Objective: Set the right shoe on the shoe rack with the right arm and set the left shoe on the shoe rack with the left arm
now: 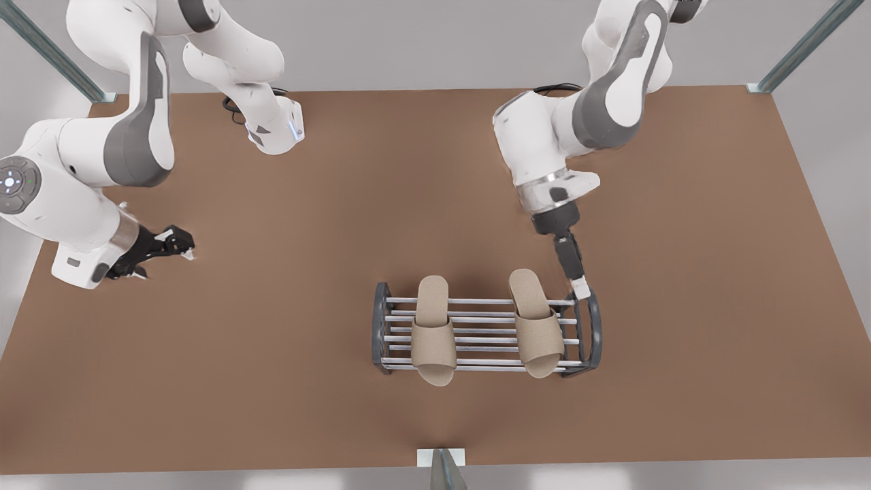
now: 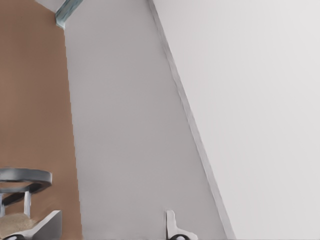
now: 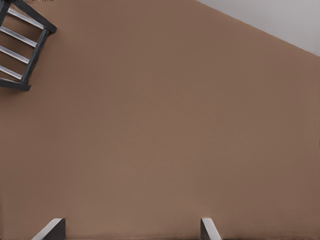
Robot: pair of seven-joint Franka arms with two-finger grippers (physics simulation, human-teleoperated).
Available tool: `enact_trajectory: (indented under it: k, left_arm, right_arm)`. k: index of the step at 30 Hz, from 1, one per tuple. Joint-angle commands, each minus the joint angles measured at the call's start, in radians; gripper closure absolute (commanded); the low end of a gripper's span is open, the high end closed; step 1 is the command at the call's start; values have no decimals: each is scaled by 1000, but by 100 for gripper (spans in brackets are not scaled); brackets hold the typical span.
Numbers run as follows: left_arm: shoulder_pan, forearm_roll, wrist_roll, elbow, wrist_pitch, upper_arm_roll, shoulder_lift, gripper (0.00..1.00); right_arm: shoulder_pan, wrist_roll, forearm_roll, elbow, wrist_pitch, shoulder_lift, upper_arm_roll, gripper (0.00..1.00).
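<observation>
At the front view's left, the right claw [image 1: 170, 246] hovers over bare brown bench [image 1: 286, 286], fingers spread, well apart from the shoe rack [image 1: 486, 329]. Mid-bench, the rack carries both beige slippers side by side: the right shoe [image 1: 433, 329], then the left shoe [image 1: 536, 322]. Beside the rack's far-right end loop, the left claw [image 1: 580, 284] points downward, fingers spread, holding nothing.

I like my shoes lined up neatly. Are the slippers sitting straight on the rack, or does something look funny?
Nearly. Both slippers lie on the shoe rack. The one on the front view's left sits straight; the one on the front view's right is a bit slanted. Both stick out past the bars. Nothing is fallen or broken.
</observation>
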Motion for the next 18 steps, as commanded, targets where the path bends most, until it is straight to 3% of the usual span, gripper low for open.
enact_trajectory:
  k: [1,3,5,6,8,10,18]
  left_arm:
    - [85,-716,1517,207,-740,4,10,0]
    - [211,-713,2232,206,-757,5,12,0]
    - [334,-701,2666,181,-757,-8,28,0]
    - [479,-696,2741,183,-756,-194,9,0]
    - [510,-699,2743,89,-756,-260,-145,0]
    - [512,-701,2743,54,-765,-265,-200,0]
    - [527,-701,2741,26,-763,-263,-140,0]
  right_arm:
    - [-8,405,-25,-2,-18,-1,0,0]
    - [-10,407,-28,-4,-17,10,0,0]
    - [-7,393,-45,-4,-17,13,3,0]
    - [-4,393,-45,-2,-15,13,3,0]
    - [-2,394,-36,0,-14,13,6,0]
    - [1,396,-33,0,-15,13,6,0]
    - [1,396,-7,-2,-8,17,8,0]
